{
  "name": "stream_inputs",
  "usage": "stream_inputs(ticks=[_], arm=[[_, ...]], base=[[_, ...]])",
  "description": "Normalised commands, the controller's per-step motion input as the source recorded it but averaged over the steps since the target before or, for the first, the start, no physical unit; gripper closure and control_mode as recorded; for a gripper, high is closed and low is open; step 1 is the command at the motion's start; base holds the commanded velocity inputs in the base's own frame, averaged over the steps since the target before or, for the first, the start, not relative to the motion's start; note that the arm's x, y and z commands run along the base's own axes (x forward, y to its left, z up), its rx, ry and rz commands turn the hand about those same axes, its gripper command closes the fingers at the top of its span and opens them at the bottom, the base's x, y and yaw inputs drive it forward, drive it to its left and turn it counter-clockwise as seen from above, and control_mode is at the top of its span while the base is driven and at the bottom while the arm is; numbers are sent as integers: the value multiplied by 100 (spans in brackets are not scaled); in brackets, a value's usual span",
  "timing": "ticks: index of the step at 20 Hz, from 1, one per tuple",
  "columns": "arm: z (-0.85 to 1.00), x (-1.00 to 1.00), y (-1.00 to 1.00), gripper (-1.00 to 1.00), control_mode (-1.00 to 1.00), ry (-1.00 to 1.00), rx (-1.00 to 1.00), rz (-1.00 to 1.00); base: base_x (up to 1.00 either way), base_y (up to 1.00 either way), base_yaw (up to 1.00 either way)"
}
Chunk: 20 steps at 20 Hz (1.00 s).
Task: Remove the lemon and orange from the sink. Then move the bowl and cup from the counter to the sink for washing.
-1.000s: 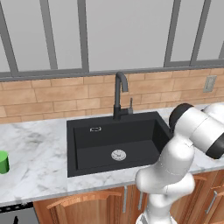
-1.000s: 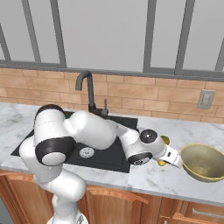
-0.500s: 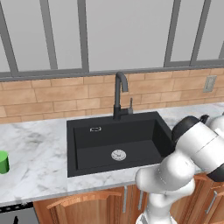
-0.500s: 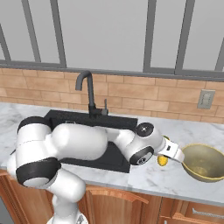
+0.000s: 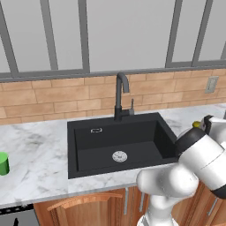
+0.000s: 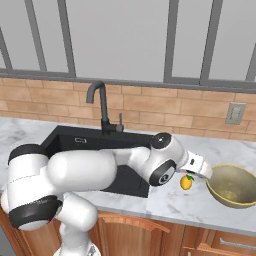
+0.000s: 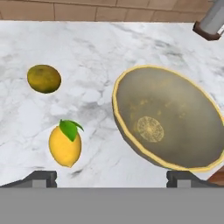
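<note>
White-veined marble surface lies under the claw (image 7: 111,177), whose tips stand wide apart and empty at the frame's bottom. Just above, lower left, lies the lemon (image 7: 64,145); the orange (image 7: 43,78) sits upper left. Right of centre, the bowl (image 7: 168,122) looks rigid, smooth, probably slippery: pinch its pale rim.

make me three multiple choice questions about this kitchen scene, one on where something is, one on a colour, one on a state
1. Where is the lemon?
A. in the sink
B. on the counter beside the bowl
C. inside the bowl

2. What colour is the cup?
A. green
B. red
C. white

3. How is the tool?
A. shut on the orange
B. shut on the lemon
C. open, holding nothing

Answers: 1 B, it lies on the marble left of the bowl in the hand view; 2 A, it shows green on the far left counter; 3 C, its tips stand wide apart over the counter.
</note>
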Motion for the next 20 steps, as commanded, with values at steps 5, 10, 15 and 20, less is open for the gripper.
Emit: stream_inputs(ticks=[5, 10, 15, 20], arm=[[20, -11, -10, -100, -100, 10, -8, 23], [21, -10, -9, -100, -100, 18, -11, 29], [16, -13, -12, -100, -100, 19, -13, 30], [10, -7, -6, -100, -100, 28, -14, 18]], base=[[0, 0, 0], [0, 0, 0], [0, 0, 0], [0, 0, 0]])
